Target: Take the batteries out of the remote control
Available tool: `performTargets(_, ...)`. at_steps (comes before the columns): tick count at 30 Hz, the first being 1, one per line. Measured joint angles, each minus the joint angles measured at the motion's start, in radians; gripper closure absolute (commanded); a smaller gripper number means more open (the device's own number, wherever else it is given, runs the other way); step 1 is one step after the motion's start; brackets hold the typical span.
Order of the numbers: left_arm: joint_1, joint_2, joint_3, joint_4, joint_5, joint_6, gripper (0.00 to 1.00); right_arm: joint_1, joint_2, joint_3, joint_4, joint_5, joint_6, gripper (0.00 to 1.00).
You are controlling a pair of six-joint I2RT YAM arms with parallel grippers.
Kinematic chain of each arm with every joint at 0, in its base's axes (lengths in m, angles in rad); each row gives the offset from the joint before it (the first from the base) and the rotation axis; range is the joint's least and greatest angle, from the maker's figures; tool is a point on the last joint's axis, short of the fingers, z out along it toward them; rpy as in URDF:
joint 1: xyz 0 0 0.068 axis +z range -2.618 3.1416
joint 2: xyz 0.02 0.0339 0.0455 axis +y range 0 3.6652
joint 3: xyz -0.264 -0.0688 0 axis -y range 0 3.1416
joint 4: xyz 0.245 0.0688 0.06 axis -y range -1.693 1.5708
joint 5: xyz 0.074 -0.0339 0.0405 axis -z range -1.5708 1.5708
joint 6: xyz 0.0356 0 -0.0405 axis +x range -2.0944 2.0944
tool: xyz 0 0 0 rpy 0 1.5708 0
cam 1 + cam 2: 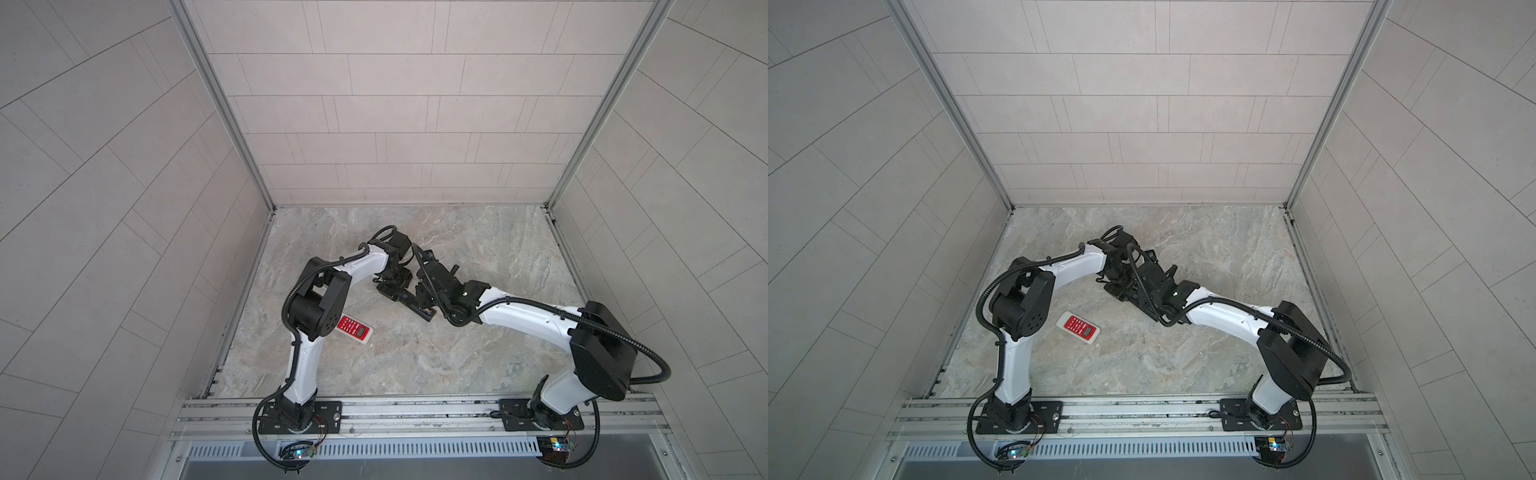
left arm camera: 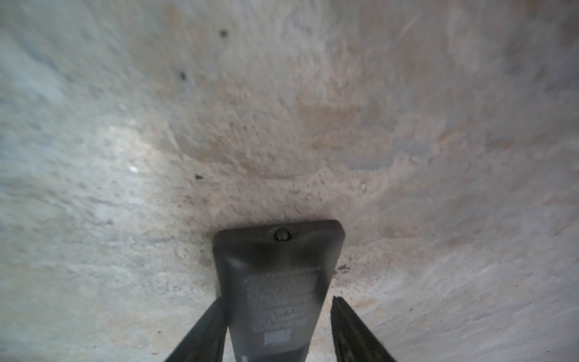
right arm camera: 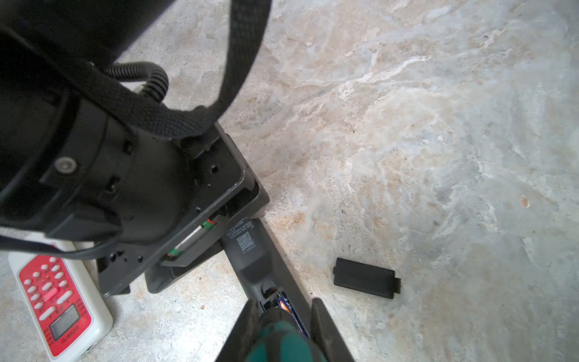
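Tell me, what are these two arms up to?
They're emptying a black remote. The left claw brackets it on the table, while the right claw grips a green-handled screwdriver aimed at a battery still in the open compartment. The black cover lies beside the remote.

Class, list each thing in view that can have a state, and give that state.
Black remote: back up, compartment open.
Battery: inside the compartment.
Cover: off, lying on table.
White remote: face up on table.
Left hand: open around black remote.
Right hand: shut on screwdriver.
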Motion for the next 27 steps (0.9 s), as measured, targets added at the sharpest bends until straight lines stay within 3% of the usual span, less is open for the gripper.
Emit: performTargets(27, 0.000, 0.000, 0.000, 0.000, -0.001, -0.007, 0.41, 0.016, 0.045, 0.043, -0.030, -0.002, -0.001, 1.00)
